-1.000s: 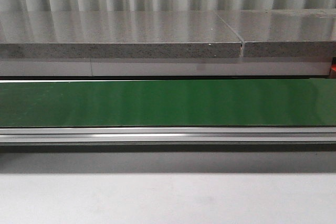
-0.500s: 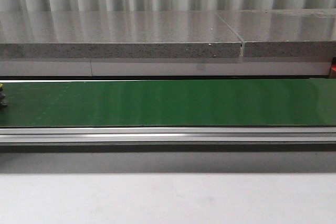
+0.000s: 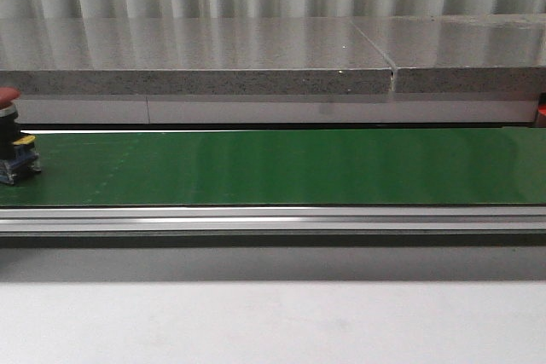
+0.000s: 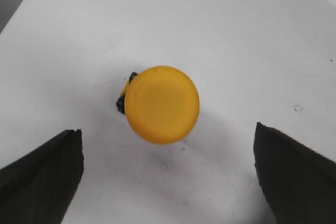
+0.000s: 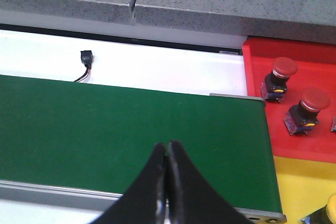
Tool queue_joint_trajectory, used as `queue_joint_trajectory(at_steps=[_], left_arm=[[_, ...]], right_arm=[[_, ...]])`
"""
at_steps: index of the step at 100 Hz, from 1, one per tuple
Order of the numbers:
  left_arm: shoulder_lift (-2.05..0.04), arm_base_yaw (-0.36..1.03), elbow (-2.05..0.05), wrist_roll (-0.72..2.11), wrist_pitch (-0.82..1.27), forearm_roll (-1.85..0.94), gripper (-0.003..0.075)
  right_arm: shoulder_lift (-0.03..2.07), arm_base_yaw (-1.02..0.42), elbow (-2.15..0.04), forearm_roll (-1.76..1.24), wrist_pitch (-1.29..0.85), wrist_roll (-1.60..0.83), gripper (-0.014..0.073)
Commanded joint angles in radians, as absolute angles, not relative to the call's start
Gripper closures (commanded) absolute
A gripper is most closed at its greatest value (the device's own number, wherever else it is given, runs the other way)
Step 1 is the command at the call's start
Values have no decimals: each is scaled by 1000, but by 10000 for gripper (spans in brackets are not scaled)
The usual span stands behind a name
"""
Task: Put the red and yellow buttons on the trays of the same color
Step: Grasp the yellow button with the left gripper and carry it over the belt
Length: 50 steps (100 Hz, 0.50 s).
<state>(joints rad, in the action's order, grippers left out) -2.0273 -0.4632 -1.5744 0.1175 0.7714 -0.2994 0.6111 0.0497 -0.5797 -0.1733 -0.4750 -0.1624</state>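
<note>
At the far left of the front view a red button (image 3: 12,138) stands upright on the green belt (image 3: 281,168), cap up and base block down, cut by the frame edge. No arm shows in this view, so how near it is to either pincer cannot be told.

The left pincer (image 4: 168,174) hangs wide open and empty above a yellow button (image 4: 163,104) sitting cap-up on a white surface (image 4: 236,35). The button lies ahead of the gap between the spread fingers, touching neither. That looks like a line-up for closing on the cap from both sides.

The right pincer (image 5: 167,182) is closed, fingertips pressed together and holding nothing, poised over the near edge of the belt's end. Probably it waits there because buttons arrive along the belt. Beyond and to the right of it, two red buttons (image 5: 278,78) (image 5: 305,109) stand on the red tray (image 5: 257,56), already sorted. The yellow tray (image 5: 294,182) lies nearer the pincer, a yellow cap (image 5: 331,208) just showing at its edge.
</note>
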Motion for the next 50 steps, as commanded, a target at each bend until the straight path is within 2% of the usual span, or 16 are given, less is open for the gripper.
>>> queue_joint_trajectory(at_steps=[1,36,43,50], left_arm=[[-2016,-467,-1652,96,761,-297,92],[-2109,-467,-1745,93,775,-293,98],[-2111,-467,-1745,93,775,-293,132],[-2111,-467,-1745,93,777,-293,204]], right_arm=[[607,48,-605,-178,-404,-174,661],[607,48,-605,-178,-404,-174,661],[607,48,-605,-178,-404,-174,661],[607,48,-605,-178,-404,-174,661]])
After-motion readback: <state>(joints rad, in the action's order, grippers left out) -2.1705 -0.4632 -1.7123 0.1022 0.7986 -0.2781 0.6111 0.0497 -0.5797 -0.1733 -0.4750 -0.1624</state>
